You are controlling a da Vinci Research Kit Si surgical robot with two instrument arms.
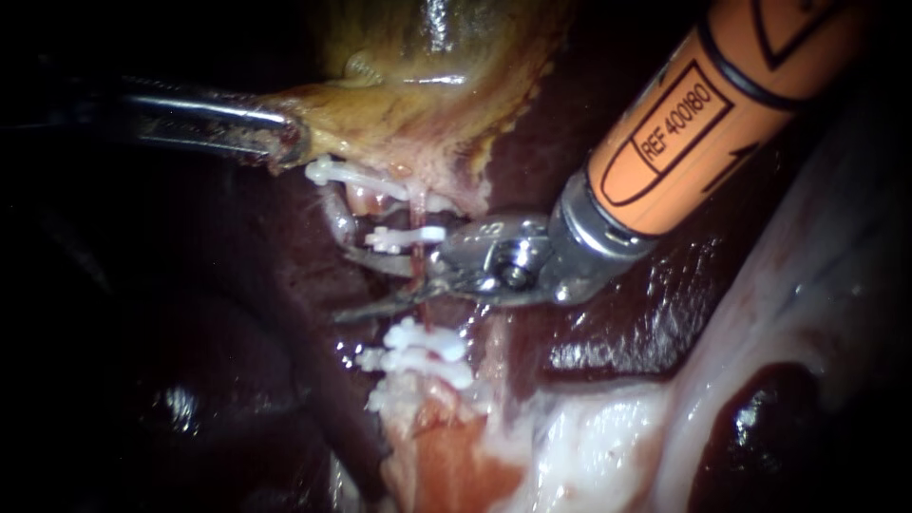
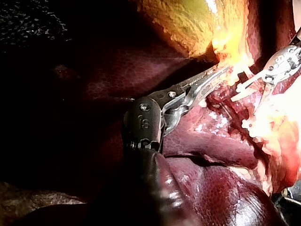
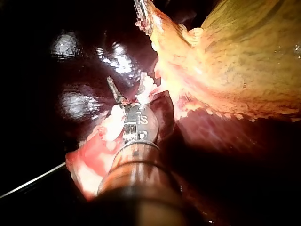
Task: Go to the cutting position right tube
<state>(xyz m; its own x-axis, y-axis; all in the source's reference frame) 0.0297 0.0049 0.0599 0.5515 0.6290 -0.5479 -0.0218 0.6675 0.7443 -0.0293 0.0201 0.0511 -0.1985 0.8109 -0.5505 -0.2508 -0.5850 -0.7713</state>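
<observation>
Endoscope view: the left instrument [image 1: 283, 142] comes in from the left, its pincer clenched on the lower edge of the yellow-brown gallbladder [image 1: 427, 85]. The right instrument [image 1: 353, 283] reaches down from the upper right on an orange shaft. Its pincer is released, the two thin blades spread and pointing leftward. The right tube [image 1: 418, 255], a thin red strand, stands between those blades, close to their hinge. Its long axis runs up and down the view, from the pale tissue under the gallbladder to a cluster of white clips [image 1: 418, 350] below. Another white clip [image 1: 410, 235] crosses the tube just above the upper blade. Dark liver [image 1: 646, 323] lies behind.

Left wrist view: the left instrument [image 2: 220, 73] has its toothed pincer closed flat on the gallbladder's bright yellow edge [image 2: 225, 42]. The right instrument lies ahead of it and off to one side, beside the clips.

Right wrist view: one blade of the right instrument [image 3: 114, 90] points away from the camera, over glossy liver. Pale tissue and a clip lie just beside the blade. I cannot pick out the tube itself here.
</observation>
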